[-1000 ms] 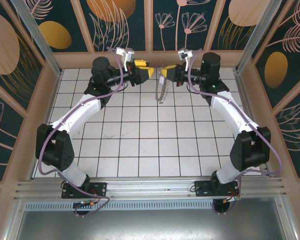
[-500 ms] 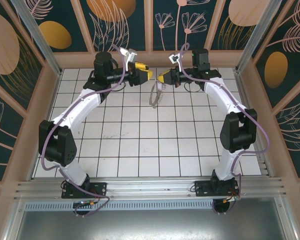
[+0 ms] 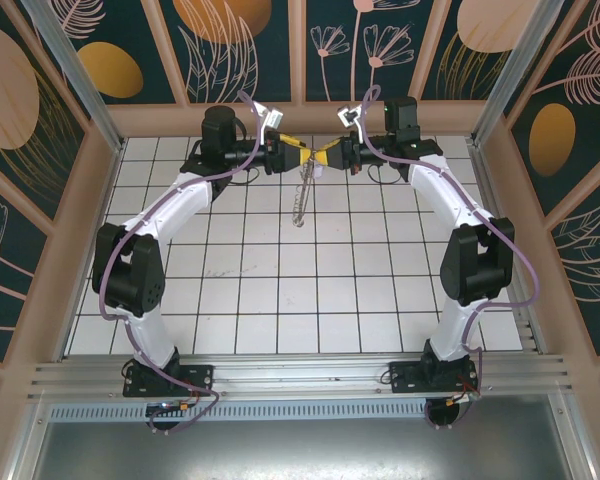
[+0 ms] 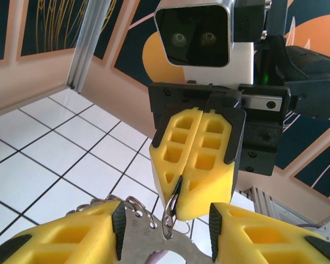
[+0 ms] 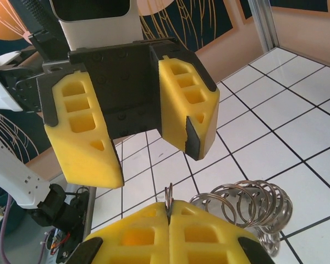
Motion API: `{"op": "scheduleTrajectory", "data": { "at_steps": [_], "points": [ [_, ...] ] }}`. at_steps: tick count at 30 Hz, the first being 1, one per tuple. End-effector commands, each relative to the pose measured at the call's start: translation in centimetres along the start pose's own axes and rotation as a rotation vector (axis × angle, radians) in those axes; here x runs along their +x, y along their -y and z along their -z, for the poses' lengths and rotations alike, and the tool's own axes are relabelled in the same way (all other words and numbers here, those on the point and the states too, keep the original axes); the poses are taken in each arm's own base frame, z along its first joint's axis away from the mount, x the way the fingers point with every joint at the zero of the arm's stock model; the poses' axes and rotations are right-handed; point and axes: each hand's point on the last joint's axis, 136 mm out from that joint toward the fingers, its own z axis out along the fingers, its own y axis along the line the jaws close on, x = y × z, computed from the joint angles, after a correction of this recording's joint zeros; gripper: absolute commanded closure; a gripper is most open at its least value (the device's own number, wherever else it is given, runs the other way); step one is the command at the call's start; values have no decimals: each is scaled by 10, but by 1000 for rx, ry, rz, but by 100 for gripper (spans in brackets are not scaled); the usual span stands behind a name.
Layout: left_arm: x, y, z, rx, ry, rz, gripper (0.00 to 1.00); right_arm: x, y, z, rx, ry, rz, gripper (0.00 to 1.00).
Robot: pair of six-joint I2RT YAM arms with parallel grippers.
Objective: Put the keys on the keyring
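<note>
My two grippers meet tip to tip above the far middle of the floor. The right gripper (image 3: 326, 155) (image 5: 169, 212) is shut on one small metal ring of the keyring (image 3: 300, 196), which hangs down from it. In the left wrist view the keyring's grey plate (image 4: 138, 235), with its tiny rings, lies between the spread yellow fingers of my left gripper (image 4: 166, 231) (image 3: 296, 153); those jaws stand open. A pale lilac sliver (image 4: 158, 257) shows under the plate; I cannot tell if it is the keys. A bunch of rings (image 5: 247, 201) sits beside the right fingers.
The white tiled floor (image 3: 280, 290) stretches from the grippers to the arm bases. Wooden walls with aluminium posts (image 3: 75, 70) close in the back and sides. Purple cables (image 3: 235, 165) run along both arms.
The left arm has lowered its gripper a little, close to the right one, and its jaws have narrowed. The right gripper and the hanging keyring have shifted left.
</note>
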Motion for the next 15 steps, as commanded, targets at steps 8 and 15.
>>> {"op": "scheduleTrajectory", "data": {
  "at_steps": [8,15],
  "points": [
    [-8,6,-2,89,48,25,57,-23,-25,5,-49,41,98,100],
    [-4,5,-2,98,47,40,59,-23,-24,5,-50,46,97,100]
  ]
}}
